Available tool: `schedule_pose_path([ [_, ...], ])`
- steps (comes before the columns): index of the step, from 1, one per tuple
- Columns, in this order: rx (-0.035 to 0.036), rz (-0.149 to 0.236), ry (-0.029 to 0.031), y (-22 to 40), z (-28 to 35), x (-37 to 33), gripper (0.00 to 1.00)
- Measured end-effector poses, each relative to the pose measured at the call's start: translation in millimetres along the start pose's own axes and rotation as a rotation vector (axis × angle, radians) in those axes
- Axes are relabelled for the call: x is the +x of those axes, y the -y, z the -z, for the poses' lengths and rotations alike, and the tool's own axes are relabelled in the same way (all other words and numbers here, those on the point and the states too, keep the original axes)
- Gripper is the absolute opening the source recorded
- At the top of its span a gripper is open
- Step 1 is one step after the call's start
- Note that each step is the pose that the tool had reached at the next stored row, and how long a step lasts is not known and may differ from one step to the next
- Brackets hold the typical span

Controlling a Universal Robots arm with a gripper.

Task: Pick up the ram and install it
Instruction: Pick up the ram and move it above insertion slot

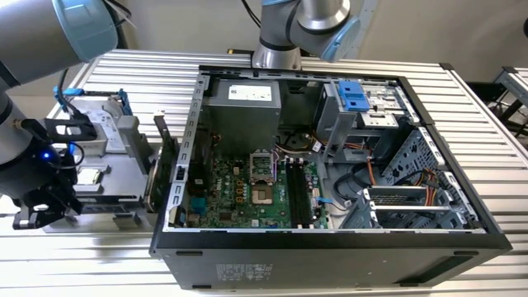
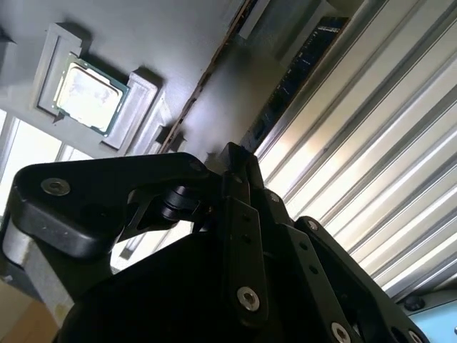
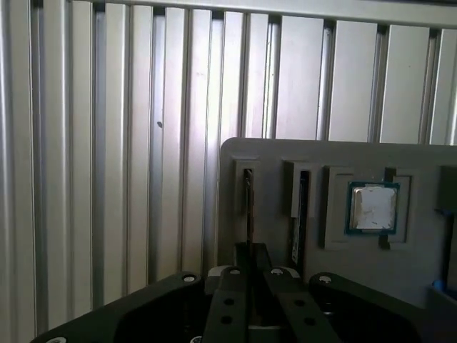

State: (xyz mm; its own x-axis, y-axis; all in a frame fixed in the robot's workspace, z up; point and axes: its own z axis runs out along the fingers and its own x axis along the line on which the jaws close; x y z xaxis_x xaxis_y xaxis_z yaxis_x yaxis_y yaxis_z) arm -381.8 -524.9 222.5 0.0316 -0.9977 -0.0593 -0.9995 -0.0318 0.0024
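Ribbed metal desk [image 1: 486, 111] underneath everything. Open computer case [image 1: 330, 260] on it, toward the exterior view's right, motherboard [image 1: 247, 192] exposed. Grey holder tray [image 1: 123, 133] just beside the case, on the exterior view's left. Claw [image 3: 250, 251] low over that tray, lined up in the first wrist view with the slot nearest the tray's edge. Closed, cannot tell whether gripping. Ram [image 3: 248, 204] standing on edge in that slot, right at the claw's tip. Processor chip [image 3: 373, 207] seated flat in a nearby tray pocket.
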Motion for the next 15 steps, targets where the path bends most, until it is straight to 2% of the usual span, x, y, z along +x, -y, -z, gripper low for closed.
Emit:
schedule_pose_path([
  [15, -0.0002, 0.0, -0.0002, -0.1, 5.5, -0.3, 0.0],
])
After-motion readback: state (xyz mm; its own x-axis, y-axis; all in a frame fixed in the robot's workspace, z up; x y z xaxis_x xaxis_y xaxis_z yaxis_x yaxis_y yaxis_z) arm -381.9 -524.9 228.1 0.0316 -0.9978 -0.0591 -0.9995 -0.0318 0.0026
